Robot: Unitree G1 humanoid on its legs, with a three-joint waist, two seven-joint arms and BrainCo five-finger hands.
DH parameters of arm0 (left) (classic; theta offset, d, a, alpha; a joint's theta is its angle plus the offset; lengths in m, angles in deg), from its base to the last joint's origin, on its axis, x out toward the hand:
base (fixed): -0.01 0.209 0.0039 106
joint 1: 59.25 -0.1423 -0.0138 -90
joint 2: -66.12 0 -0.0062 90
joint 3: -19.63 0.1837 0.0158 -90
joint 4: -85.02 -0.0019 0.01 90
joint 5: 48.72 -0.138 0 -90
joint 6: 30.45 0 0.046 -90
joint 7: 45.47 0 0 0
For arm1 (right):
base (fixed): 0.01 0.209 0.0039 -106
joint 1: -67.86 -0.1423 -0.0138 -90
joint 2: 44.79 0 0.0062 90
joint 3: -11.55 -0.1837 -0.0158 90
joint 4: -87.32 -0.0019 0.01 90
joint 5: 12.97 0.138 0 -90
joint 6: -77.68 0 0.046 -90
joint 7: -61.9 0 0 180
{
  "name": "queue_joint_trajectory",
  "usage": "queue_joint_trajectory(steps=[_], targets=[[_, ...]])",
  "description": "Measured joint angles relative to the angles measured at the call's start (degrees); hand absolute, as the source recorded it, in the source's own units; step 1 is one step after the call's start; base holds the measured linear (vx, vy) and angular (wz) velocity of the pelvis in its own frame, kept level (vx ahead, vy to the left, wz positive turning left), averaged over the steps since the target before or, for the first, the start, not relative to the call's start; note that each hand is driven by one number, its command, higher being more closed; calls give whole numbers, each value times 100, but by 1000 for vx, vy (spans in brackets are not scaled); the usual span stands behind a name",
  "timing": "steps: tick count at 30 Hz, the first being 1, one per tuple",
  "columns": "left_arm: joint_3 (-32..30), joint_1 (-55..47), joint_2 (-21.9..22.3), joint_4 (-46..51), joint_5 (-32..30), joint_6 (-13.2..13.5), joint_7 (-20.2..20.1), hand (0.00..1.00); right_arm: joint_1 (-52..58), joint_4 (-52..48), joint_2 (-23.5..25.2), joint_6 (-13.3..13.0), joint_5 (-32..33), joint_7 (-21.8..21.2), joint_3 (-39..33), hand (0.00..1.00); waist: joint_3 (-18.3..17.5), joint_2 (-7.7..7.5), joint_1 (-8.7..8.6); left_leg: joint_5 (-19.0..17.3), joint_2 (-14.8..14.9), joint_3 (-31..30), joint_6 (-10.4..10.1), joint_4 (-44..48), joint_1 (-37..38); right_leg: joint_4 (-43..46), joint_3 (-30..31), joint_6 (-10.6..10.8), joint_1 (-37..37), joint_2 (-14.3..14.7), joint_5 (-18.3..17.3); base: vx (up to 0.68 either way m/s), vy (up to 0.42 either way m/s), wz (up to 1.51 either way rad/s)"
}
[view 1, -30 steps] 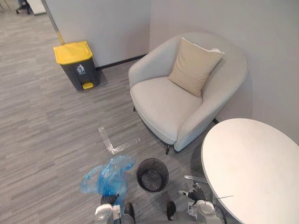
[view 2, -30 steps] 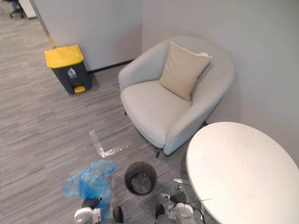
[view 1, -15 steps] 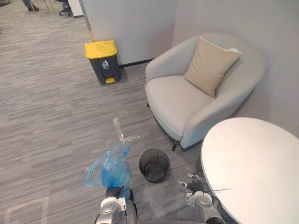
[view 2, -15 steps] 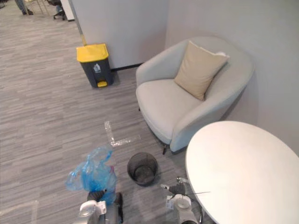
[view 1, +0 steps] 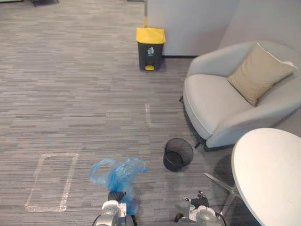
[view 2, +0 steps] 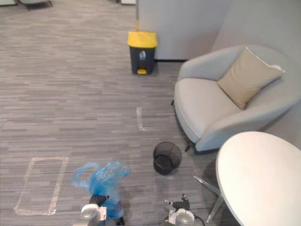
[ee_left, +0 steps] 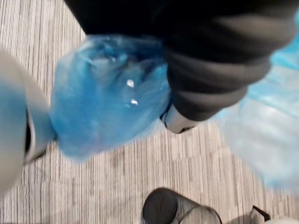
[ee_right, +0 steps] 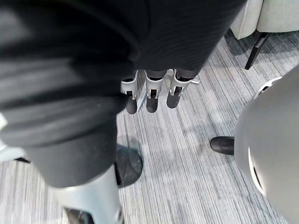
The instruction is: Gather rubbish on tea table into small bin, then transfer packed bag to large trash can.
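A blue plastic bag, bunched and full, rises from my left hand low in the left eye view. In the left wrist view the blue bag bulges past the hand's dark cover, and the hand is shut on its gathered top. The small black mesh bin stands on the floor to the right of the bag, with no liner showing. The large grey trash can with a yellow lid stands far ahead by the wall. My right hand hangs open with nothing in it, near the table's edge.
A round white tea table with a bare top stands at the lower right. A pale armchair with a beige cushion sits behind it. A tape rectangle and a tape strip mark the grey floor.
The camera has swung left: the chair and table slid right and the yellow-lidded can now sits top centre. The left hand still holds the blue bag; the right hand hangs as before.
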Motion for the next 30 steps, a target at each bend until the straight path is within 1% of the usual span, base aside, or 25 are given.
queue_joint_trajectory(steps=[3,4,5,6,7,8,9,10,11,12,13,14,15,18,19,20,21,22,23,24,25,26,27,29,30], targets=[[-52,-77,-91,-120,-1,-1,1,100,-69,121,-4,4,-12,-2,-7,0,-12,-23,13,57,-87,-51,36,-46,-7,-26,6,69,-43,-26,-8,-105,40,3],[-128,-112,-84,-128,3,-3,0,100,-69,123,8,4,-14,-5,-12,0,4,-25,11,37,-98,-63,52,-22,-21,42,3,148,-80,-50,-75,-84,25,6],[-189,-145,-59,-118,4,-3,0,100,-73,118,44,6,-16,-8,-87,0,48,-78,12,-57,-102,-79,77,131,-126,228,-3,171,-165,-123,-173,-55,56,24],[-195,-102,-63,-103,6,2,-4,100,-89,115,7,8,-22,-7,-204,0,74,-65,11,-352,-37,-124,251,833,-409,647,-60,266,-309,-241,-385,-35,68,27],[-195,-100,-59,-101,7,5,-1,100,-87,115,-16,8,-22,-5,-216,0,82,-46,13,-462,-12,-125,256,1014,-465,748,-65,304,-322,-250,-436,6,92,31],[-194,-109,-64,-98,8,5,0,100,-76,112,-51,7,-25,-5,-209,0,97,-9,12,-703,45,-154,218,1261,-538,991,-125,327,-302,-263,-563,48,62,24],[-203,-108,-55,-77,11,4,1,100,-65,72,-66,6,-26,-10,-206,0,142,21,3,-936,47,-281,194,1446,-572,1451,-99,275,-321,-347,-604,59,94,34],[-260,-102,-64,-79,11,-1,8,100,-64,34,-95,0,-25,-24,-201,0,210,-11,4,-1044,22,-362,255,1558,-566,2183,109,54,-600,-436,-555,66,136,46],[-380,-85,-73,-64,11,-3,5,100,-132,-20,-87,-2,-25,-35,-207,0,307,3,-16,-1058,-8,-510,285,1514,-470,3056,497,-341,-1027,-410,-348,71,131,51],[-426,-75,-81,-63,12,-8,8,100,-143,-69,-58,-9,-24,-42,-216,0,329,-34,-40,-1057,-26,-628,297,1451,-397,3439,727,-328,-1276,-312,-474,97,79,66],[-485,-74,-79,-58,15,-7,8,100,-109,-82,-26,-14,-19,-50,-220,0,321,-68,-44,-1059,-23,-804,302,1392,-373,3618,799,-196,-1451,-105,-671,173,-14,70],[-534,-29,-81,-60,17,-8,4,100,-121,-89,24,-20,-15,-48,-240,0,365,-149,-45,-1058,-66,-914,326,1285,-289,3560,751,-142,-1590,55,-795,174,-37,63],[-546,-4,-83,-65,16,-11,8,100,-130,-87,23,-19,-16,-66,-230,0,381,-176,-37,-1050,-94,-923,339,1210,-234,3432,690,-123,-1668,119,-811,219,-58,50],[-529,92,30,-73,16,-15,4,100,-141,-109,19,-39,-10,-71,-405,0,407,-151,-50,-1058,-278,-1085,326,885,14,2265,285,-150,-1873,401,-695,259,-57,43],[-517,141,73,-101,16,-15,-1,100,-151,-112,21,-41,-10,-70,-473,0,407,-150,-67,-1113,-365,-1203,295,815,120,1883,287,-234,-1858,475,-593,378,-113,76],[-518,195,134,-111,15,-14,-5,100,-140,-134,25,-43,-7,-75,-582,0,409,-147,-118,-1205,-445,-1394,291,815,231,1779,342,-467,-1773,502,-353,403,-147,90],[-518,199,182,-111,14,-12,-7,100,-115,-137,27,-40,-5,-72,-633,0,398,-134,-149,-1280,-438,-1516,253,807,320,1850,315,-592,-1682,511,-272,540,-217,90],[-508,171,277,-113,10,-6,-9,100,-53,-138,-49,-36,-8,-74,-647,0,311,63,-127,-1375,-249,-1671,112,815,440,1850,121,-619,-1473,647,-500,477,-170,69],[-533,175,341,-107,11,3,-10,100,-70,-134,-104,-28,-7,-72,-594,0,251,179,-118,-1357,-121,-1676,8,1364,234,1825,-32,-656,-1378,708,-611,487,-160,56],[-553,190,370,-101,10,3,-10,100,-89,-136,-117,-20,-7,-78,-561,0,268,230,-129,-1325,-20,-1669,-51,1876,28,1798,-139,-710,-1281,732,-660,426,-115,34],[-617,183,432,-100,14,-7,-13,100,-119,-136,-124,11,-6,-80,-526,0,304,311,-112,-1141,183,-1654,-295,2827,-287,1668,-197,-773,-1014,871,-706,549,-126,4],[-662,168,460,-102,15,-13,-8,100,-121,-138,-122,21,0,-76,-468,0,318,340,-89,-841,310,-1615,-388,3460,-449,1520,-156,-806,-774,990,-727,683,-100,-34],[-699,167,465,-87,27,-13,-12,100,-120,-136,-53,31,9,-71,-335,0,349,330,-10,-563,538,-1476,-335,4205,-651,1313,-23,-854,-388,1108,-756,558,-40,-57],[-715,177,474,6,80,-3,-23,100,-238,-137,23,55,47,-64,-313,0,401,256,24,-765,710,-1178,-244,4579,-895,955,237,-861,150,1122,-760,482,45,-63],[-733,208,474,145,112,-1,-22,100,-261,-140,57,59,51,-61,-311,0,429,180,35,-879,765,-1035,-147,4352,-1145,757,391,-859,356,1045,-759,453,112,-52]])
